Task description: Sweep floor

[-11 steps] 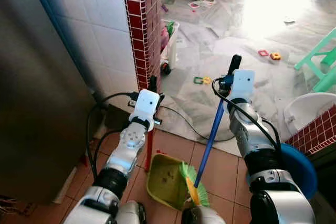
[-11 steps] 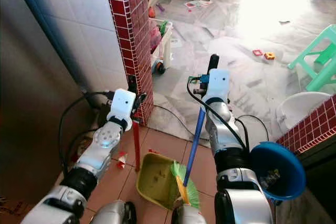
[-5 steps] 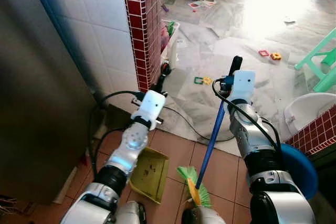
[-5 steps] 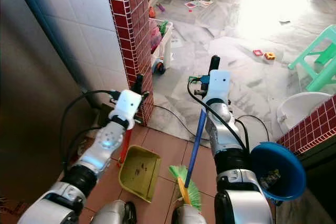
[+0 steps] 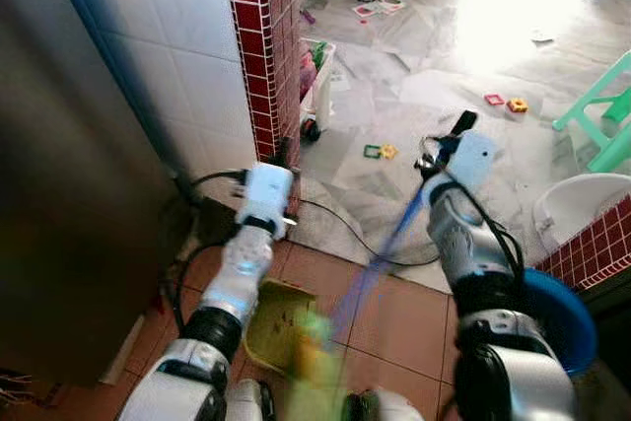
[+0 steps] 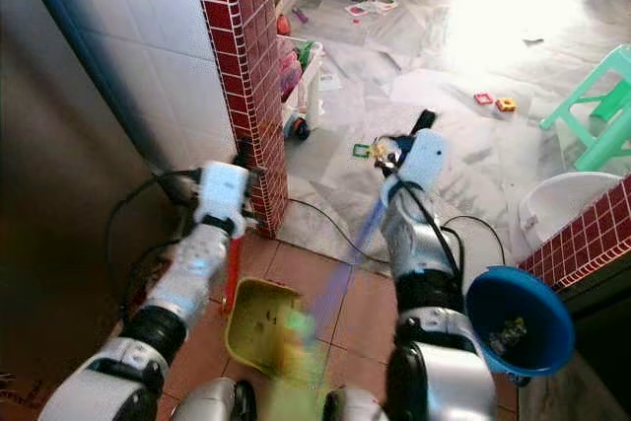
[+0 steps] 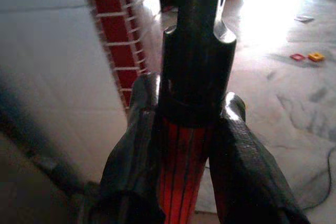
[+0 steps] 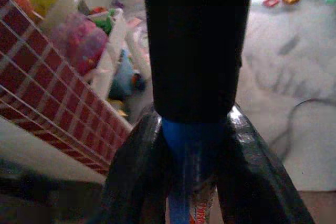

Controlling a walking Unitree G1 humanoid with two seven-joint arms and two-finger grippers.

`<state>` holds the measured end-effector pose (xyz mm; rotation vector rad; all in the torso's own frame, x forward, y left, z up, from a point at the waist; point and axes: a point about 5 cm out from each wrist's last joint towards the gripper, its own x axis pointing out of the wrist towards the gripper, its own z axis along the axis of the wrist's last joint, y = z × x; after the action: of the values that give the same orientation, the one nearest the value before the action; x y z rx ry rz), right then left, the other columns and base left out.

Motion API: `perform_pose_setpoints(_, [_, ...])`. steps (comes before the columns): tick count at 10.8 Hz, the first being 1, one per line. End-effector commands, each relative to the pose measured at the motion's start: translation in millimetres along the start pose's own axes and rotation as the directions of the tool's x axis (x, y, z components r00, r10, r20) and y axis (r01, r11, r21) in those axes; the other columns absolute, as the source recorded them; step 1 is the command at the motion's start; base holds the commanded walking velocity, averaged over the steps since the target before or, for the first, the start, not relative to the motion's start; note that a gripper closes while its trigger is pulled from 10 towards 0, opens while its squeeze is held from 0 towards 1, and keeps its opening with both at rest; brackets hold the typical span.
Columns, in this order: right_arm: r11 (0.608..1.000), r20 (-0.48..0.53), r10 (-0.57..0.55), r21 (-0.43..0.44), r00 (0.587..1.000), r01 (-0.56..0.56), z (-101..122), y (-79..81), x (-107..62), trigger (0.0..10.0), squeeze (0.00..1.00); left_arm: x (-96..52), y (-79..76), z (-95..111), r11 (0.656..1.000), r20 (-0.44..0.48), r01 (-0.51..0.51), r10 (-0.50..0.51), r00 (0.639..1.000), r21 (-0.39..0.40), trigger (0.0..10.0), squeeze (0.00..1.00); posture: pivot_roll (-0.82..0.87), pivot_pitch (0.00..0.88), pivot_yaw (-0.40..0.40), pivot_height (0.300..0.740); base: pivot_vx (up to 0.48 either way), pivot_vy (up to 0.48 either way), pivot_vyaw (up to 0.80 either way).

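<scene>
The right gripper (image 8: 195,145) has its two black fingers closed tight around the blue broom handle (image 8: 191,145), just below the handle's black cap. The broom (image 6: 350,253) slants down from that grip toward the terracotta floor tiles (image 6: 360,317), and its green and yellow bristles (image 6: 296,337) are a blur at the near end, right at the mouth of the dustpan (image 6: 258,327). The left gripper (image 7: 184,150) is likewise clamped shut, its fingers on either side of a ribbed red dustpan handle (image 7: 181,166) where it meets a black upper section. That red handle runs down to the olive-yellow plastic pan, a shallow scoop lying on the tiles with dark specks of dirt inside. Both silver arms reach forward side by side, the pan to the left of the broom head. Beside the left arm stands a pillar (image 6: 242,56) faced in small glossy red tiles, joined to a wall of larger white tiles (image 6: 138,56). A black cable (image 6: 330,224) trails across the floor from the pillar's foot. Beyond lies pale marbled flooring (image 6: 463,76) in strong glare, littered with small toys (image 6: 493,102). A round blue bowl (image 6: 518,317) sits at the right by a low red-tiled ledge (image 6: 582,244), with a white basin (image 6: 567,204) and green plastic stool (image 6: 592,110) behind.
</scene>
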<state>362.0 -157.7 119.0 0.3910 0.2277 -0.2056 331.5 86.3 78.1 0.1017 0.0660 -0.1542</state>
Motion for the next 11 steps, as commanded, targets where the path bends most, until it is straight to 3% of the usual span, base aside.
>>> perform_pose_setpoints(1, [0.990, 0.046, 0.053, 0.124, 0.997, -0.059, 15, 18.3, 0.3, 10.0, 0.00, -14.7, -5.4, -40, 0.995, -0.205, -0.018, -0.002, 0.979, -0.094, 10.0, 0.00, -0.08, 0.062, 0.017, 0.740, 0.000, 0.000, 0.00])
perform_pose_setpoints(2, [0.977, 0.074, 0.073, 0.194, 0.995, -0.086, 25, 25.7, 0.5, 10.0, 0.00, -14.1, -4.9, -41, 0.991, -0.217, -0.033, 0.005, 0.976, -0.127, 10.0, 0.00, -0.08, 0.059, 0.015, 0.740, 0.000, 0.000, 0.00])
perform_pose_setpoints(3, [0.960, 0.165, 0.151, 0.213, 0.975, -0.185, 46, 39.8, -2.8, 10.0, 0.00, -13.5, -5.6, -40, 0.991, -0.214, -0.027, -0.001, 0.977, -0.128, 10.0, 0.00, -0.08, 0.058, 0.015, 0.740, 0.000, 0.000, 0.00])
perform_pose_setpoints(4, [0.959, 0.210, 0.199, 0.158, 0.957, -0.234, 55, 46.2, -5.5, 10.0, 0.00, -13.4, -5.9, -40, 0.991, -0.215, -0.026, -0.002, 0.977, -0.130, 10.0, 0.00, -0.08, 0.057, 0.016, 0.740, 0.000, 0.000, 0.00])
perform_pose_setpoints(5, [0.943, 0.301, 0.327, -0.048, 0.896, -0.329, 71, 57.5, -13.2, 10.0, 0.00, -12.9, -6.2, -41, 0.991, -0.218, -0.026, -0.004, 0.976, -0.134, 10.0, 0.00, -0.09, 0.057, 0.017, 0.740, 0.000, 0.000, 0.00])
perform_pose_setpoints(6, [0.912, 0.356, 0.405, -0.227, 0.842, -0.342, 81, 60.1, -18.8, 10.0, 0.00, -12.6, -7.8, -40, 0.992, -0.217, -0.012, -0.016, 0.976, -0.128, 10.0, 0.00, -0.09, 0.057, 0.018, 0.740, 0.000, 0.000, 0.00])
perform_pose_setpoints(8, [0.877, 0.431, 0.448, -0.382, 0.783, -0.292, 94, 50.1, -25.4, 10.0, 0.00, -12.9, -12.7, -39, 0.990, -0.211, 0.018, -0.047, 0.976, -0.137, 10.0, 0.00, -0.09, 0.058, 0.015, 0.740, 0.000, 0.000, 0.00])
perform_pose_setpoints(9, [0.836, 0.433, 0.476, -0.492, 0.766, -0.242, 94, 44.6, -26.9, 10.0, 0.00, -13.0, -12.3, -40, 0.990, -0.220, 0.015, -0.046, 0.975, -0.140, 10.0, 0.00, -0.09, 0.059, 0.016, 0.740, 0.000, 0.000, 0.00])
perform_pose_setpoints(11, [0.805, 0.378, 0.444, -0.566, 0.812, -0.177, 72, 28.2, -23.1, 10.0, 0.00, -13.3, -12.5, -41, 0.990, -0.224, 0.024, -0.055, 0.973, -0.141, 10.0, 0.00, -0.09, 0.060, 0.014, 0.740, 0.000, 0.000, 0.00])
